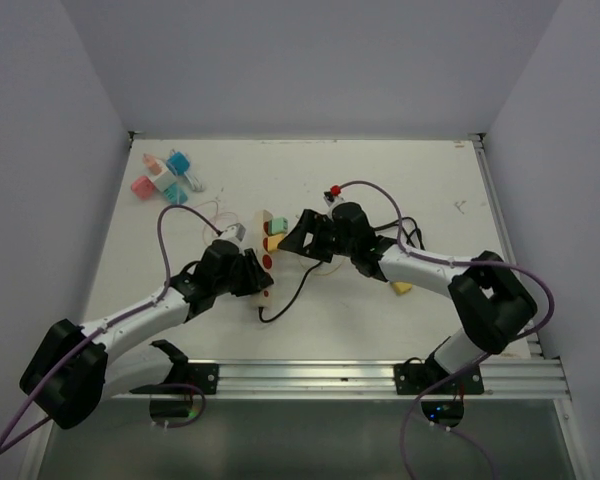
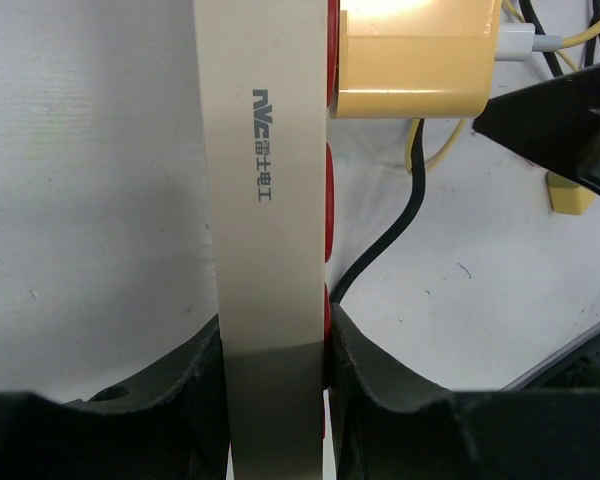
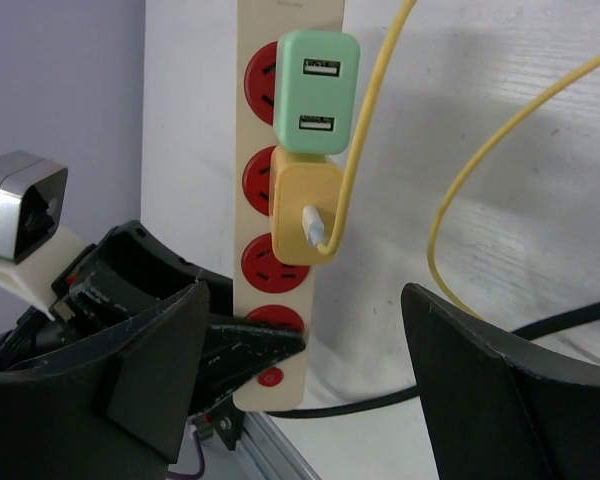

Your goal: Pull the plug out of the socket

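The power strip [image 3: 257,225] sits in the middle of the table [image 3: 540,200], turned on its edge so the face with the red sockets looks toward the right arm. Its long axis runs away from the arms' bases. The left gripper [image 2: 275,345] has its fingers pinched on the strip's near end, one on the socket face and one on the back. Two plugs sit side by side in that face: a yellow plug [image 3: 305,215] with a yellow cable [image 3: 365,150] coming out of it, and a green plug [image 3: 318,90] just beyond it, touching it. The right gripper [image 3: 305,287] faces the sockets head-on with its fingers spread wide and nothing between them. The yellow plug lies straight ahead of the gap and is the nearer of the two, so I'd guess that is the one to come off. It sticks out toward the right wrist, so the pull looks like a straight draw back along that arm's own line, square to the strip. The fingers would have to close across the plug's sides without catching the green one or the cable.
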